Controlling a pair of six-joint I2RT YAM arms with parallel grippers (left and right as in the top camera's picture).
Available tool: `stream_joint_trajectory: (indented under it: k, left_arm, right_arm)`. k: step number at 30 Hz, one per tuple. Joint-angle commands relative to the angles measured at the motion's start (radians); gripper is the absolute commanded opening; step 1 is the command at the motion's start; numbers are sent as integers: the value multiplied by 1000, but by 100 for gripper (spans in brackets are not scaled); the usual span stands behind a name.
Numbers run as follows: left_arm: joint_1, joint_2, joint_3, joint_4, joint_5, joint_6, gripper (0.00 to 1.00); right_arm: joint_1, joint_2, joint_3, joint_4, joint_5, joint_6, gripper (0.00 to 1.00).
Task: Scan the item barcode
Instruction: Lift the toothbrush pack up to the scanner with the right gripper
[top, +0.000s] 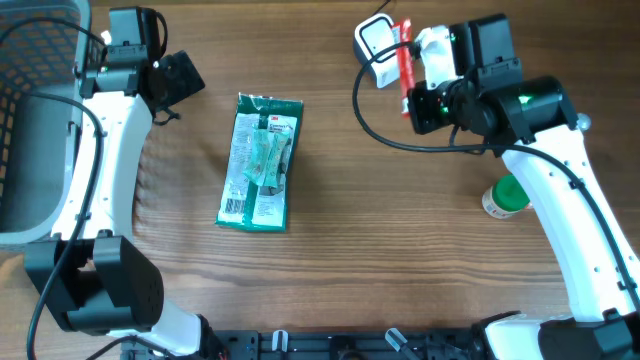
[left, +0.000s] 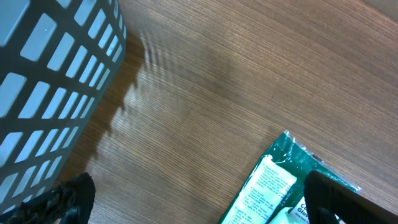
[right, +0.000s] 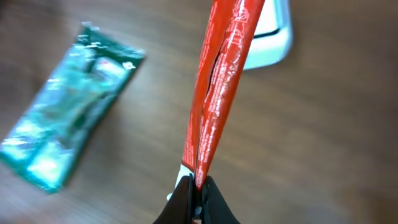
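My right gripper (top: 410, 98) (right: 198, 186) is shut on the lower end of a thin red packet (top: 404, 62) (right: 221, 81), which it holds edge-on. The packet's far end reaches up beside a white scanner (top: 376, 46) (right: 272, 34) at the back of the table. No barcode shows on the packet in any view. My left gripper (top: 176, 78) (left: 202, 208) is open and empty at the back left, above bare wood, with a green package (top: 260, 162) (left: 268, 183) off to its right.
The green package (right: 68, 106) lies flat in the middle of the table. A grey mesh basket (top: 35, 120) (left: 50, 81) stands at the left edge. A green-capped bottle (top: 505, 197) stands under the right arm. A black cable (top: 372, 122) runs from the scanner.
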Motion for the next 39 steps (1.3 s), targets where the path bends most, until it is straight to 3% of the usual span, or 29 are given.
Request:
stream_joint_trajectory:
  k: [1,6,12,19,23,35,39]
  left_arm:
    - [2,5,-2,3,-9,9,100]
    - [2,5,-2,3,-9,9,100]
    - [2,5,-2,3,-9,9,100]
    - [2,5,-2,3,-9,9,100]
    - [2,5,-2,3,-9,9,100]
    - [2,5,-2,3,-9,9,100]
    - [2,5,-2,3,-9,9,100]
  right_arm:
    - [-3,54,12,52,161,-203,4]
    - [9,170,12,159,297,-337,4]
    - [73,346,12,368,659,-484,4]
    - [113,484,12,581,898,-618,4]
    - [113,547,12,669,989,-615,4]
    - [146,567,-7,621,958,-624,4]
    - [154,567,-7,604,933,-445,4]
